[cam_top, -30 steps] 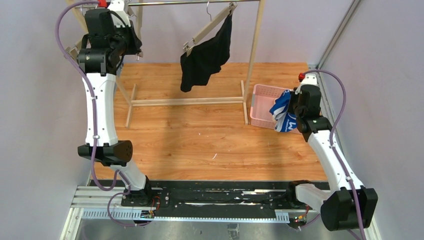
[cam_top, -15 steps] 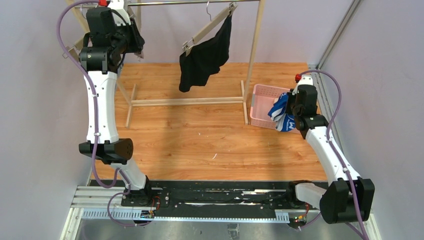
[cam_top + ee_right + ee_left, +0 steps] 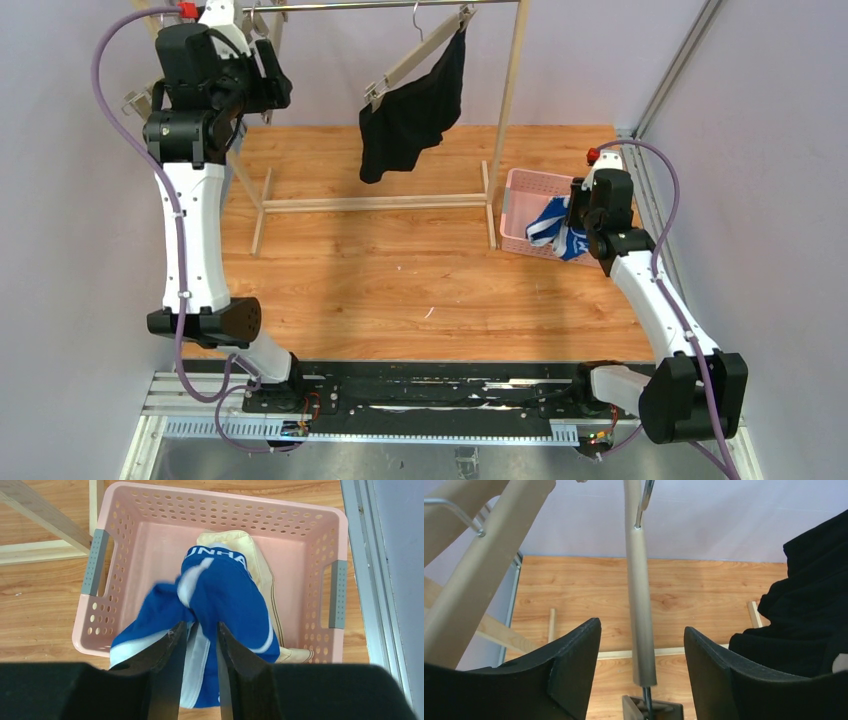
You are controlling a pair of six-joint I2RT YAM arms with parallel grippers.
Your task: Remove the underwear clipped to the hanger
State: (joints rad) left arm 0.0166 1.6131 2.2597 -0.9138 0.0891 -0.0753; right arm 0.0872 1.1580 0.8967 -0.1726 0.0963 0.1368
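Observation:
The black underwear [image 3: 410,115] hangs clipped to a tilted wooden hanger [image 3: 415,55] on the rack; its cloth shows at the right of the left wrist view [image 3: 809,605]. My left gripper [image 3: 268,85] is high at the rack's left end, open. Its jaws [image 3: 641,630] straddle a bare wooden hanger arm [image 3: 639,605] without touching it, above a metal clip [image 3: 651,710]. My right gripper [image 3: 201,625] stands open above the pink basket [image 3: 220,497]. The blue underwear [image 3: 225,595] is falling free below its jaws over the basket's near rim. The cream underwear [image 3: 257,555] lies inside.
The wooden rack has a metal top rail [image 3: 390,5], an upright post [image 3: 512,100] right beside the basket [image 3: 520,185] and a floor crossbar [image 3: 370,203]. Walls close in left and right. An aluminium rail [image 3: 370,580] runs beside the basket.
Both grippers have gone from shut to open. The left arm rose slightly at the rack's left end. The blue underwear is now falling toward the basket.

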